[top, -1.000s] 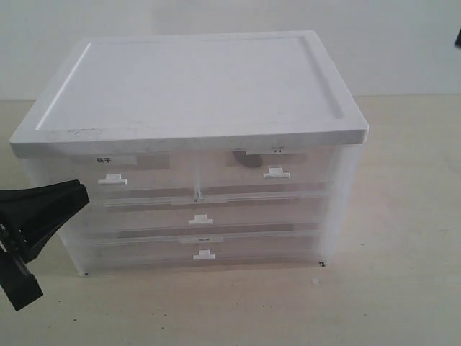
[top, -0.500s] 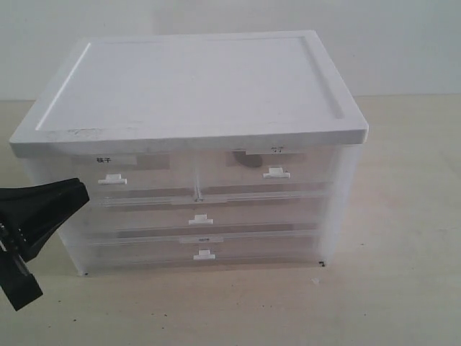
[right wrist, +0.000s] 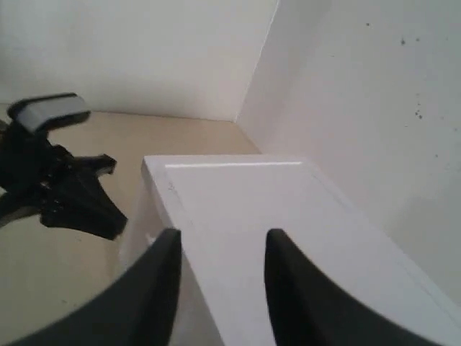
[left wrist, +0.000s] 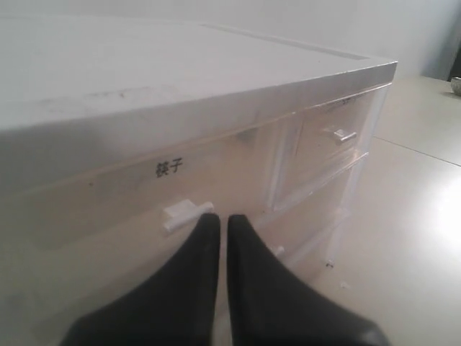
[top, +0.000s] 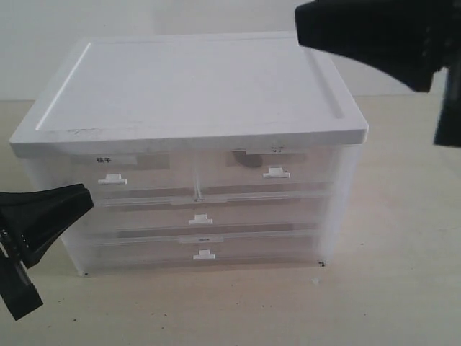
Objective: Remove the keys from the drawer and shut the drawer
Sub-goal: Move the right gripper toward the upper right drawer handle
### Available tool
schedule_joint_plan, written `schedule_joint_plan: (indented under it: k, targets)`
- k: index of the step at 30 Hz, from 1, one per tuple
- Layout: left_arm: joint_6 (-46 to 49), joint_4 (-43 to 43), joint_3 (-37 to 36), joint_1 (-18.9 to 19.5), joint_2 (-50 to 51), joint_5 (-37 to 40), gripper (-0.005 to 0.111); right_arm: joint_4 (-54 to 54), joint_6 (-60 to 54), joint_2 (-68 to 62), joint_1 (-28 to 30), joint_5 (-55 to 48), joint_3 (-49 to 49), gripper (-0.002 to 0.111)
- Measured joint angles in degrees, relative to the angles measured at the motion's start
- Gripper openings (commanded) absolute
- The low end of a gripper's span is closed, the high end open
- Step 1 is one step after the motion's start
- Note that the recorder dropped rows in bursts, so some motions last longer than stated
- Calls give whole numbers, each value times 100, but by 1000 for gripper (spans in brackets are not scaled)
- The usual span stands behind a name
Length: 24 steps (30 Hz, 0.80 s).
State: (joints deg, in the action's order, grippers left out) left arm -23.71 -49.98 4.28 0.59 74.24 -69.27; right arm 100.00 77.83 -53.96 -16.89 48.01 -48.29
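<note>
The drawer (top: 263, 171) is the upper right half-width one in the translucent cabinet, with a faint label and a white tab handle (top: 276, 173). It is pushed in. A dark blurred shape (top: 247, 158) shows through its front; the keys cannot be made out as such. My left gripper (top: 85, 196) is shut and empty at the cabinet's lower left, close to the bold-labelled drawer's handle (left wrist: 186, 211), as the left wrist view (left wrist: 224, 220) shows. My right gripper (top: 306, 25) hovers open above the cabinet's back right corner, with nothing between its fingers in the right wrist view (right wrist: 222, 241).
The cabinet has a flat white rimmed lid (top: 194, 83) and two full-width drawers (top: 202, 220) below the top row. It stands on a beige table (top: 403, 238) against a white wall. The target drawer's handle (left wrist: 343, 135) also shows in the left wrist view.
My right gripper has come into the exterior view at the top right, above the cabinet. The left gripper has shifted only slightly. All drawers stay pushed in.
</note>
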Motion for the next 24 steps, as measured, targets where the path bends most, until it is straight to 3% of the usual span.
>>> schedule_joint_plan:
  k: [3,9,13,18,24]
  targets:
    - [0,-15,0,0,0,0,5,42,-522,0,-549,-1418,294,37]
    - [0,-15,0,0,0,0,5,44,-1993,-12,-1761,-5478,740,37]
    - [0,-15,0,0,0,-4,5,-907,-3715,-182,-2408,-7285,752,37]
    - [0,-15,0,0,0,-4,5,-2438,-5915,-473,-3256,-8255,816,37]
    - [0,-15,0,0,0,-4,5,-3329,-6584,-514,-4293,-8406,837,37]
